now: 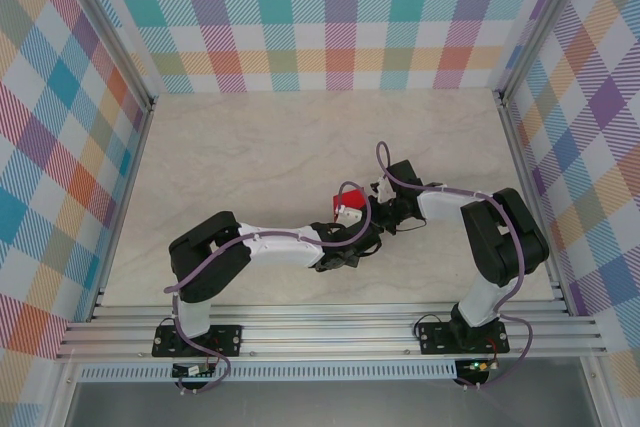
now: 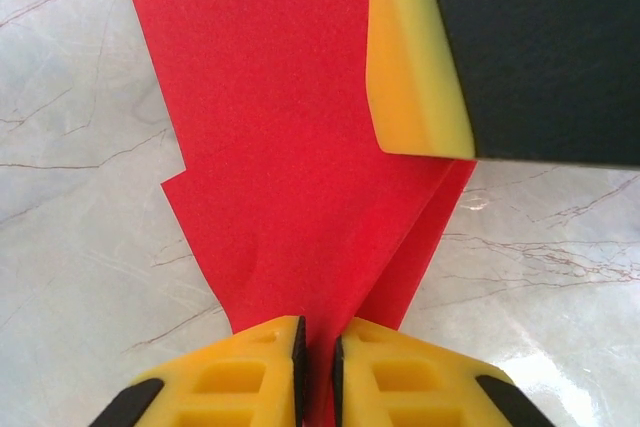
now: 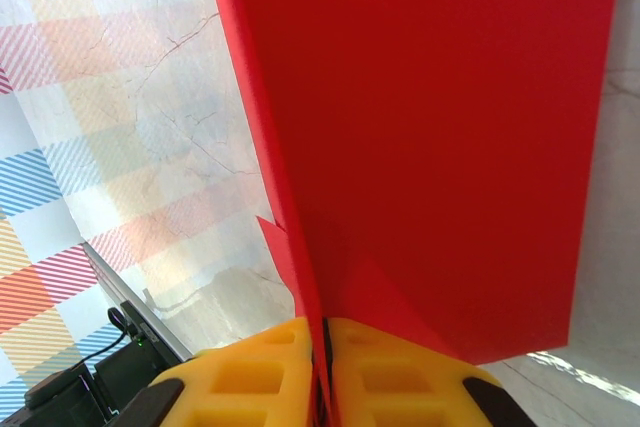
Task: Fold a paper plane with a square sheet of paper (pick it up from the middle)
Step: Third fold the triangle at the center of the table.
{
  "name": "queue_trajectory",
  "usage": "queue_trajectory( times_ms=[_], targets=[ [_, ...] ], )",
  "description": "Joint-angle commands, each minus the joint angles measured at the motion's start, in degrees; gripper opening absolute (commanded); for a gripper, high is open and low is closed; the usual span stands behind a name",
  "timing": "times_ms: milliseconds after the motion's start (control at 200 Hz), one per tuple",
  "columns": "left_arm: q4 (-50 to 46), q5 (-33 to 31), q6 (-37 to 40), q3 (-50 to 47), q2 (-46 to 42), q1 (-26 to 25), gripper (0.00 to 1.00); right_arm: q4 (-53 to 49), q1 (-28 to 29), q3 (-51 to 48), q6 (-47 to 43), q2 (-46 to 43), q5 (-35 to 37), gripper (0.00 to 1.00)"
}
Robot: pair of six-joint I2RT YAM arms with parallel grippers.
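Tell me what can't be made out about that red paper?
- Top view: the paper plane is tiny and largely hidden by the arms; folds unreadable.
- Left wrist view: its far end is cut by the top edge; the right gripper's finger covers one side.
- Right wrist view: its far end runs off the top edge.

Left arm (image 1: 270,245): forearm runs toward 3 o'clock; left gripper (image 2: 318,367) closing on paper plane (image 2: 300,147). Right arm (image 1: 490,232): elbow folded, forearm toward 9 o'clock; right gripper (image 3: 322,372) pinched on same plane.
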Motion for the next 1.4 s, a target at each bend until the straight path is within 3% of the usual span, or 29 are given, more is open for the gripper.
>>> queue_trajectory(
  times_ms=[0,300,625,915,1085,1200,1400],
  targets=[
    [-1.2,-1.5,-1.1,0.6,0.4,-0.9,0.13,-1.4,-0.1,1.2,-0.3,-0.5,-0.6,0.12],
    [3.0,0.5,-0.8,-3.1,-1.6,-0.8,0.06,-3.2,-0.1,2.4,-1.4,-1.2,-1.4,0.27],
    [14.2,4.6,-1.7,-10.3,-5.1,0.2,0.05,-5.6,-0.1,3.5,-2.0,-1.7,-1.3,0.42],
    [24.7,12.3,-2.2,-17.7,-8.3,2.9,0.05,-8.9,-0.1,2.9,-3.7,-9.5,2.0,0.63],
    [30.8,18.2,-2.4,-21.7,-9.4,5.4,0.05,-9.4,-0.1,1.9,-4.7,-14.3,2.7,0.60],
    [34.4,21.6,-2.9,-23.8,-9.8,7.3,0.05,-8.6,-0.1,1.2,-4.7,-15.0,1.9,0.45],
    [37.6,25.9,-3.2,-25.9,-10.4,9.6,0.05,-5.0,-0.1,0.8,-3.4,-11.4,-2.2,0.30]
  ],
)
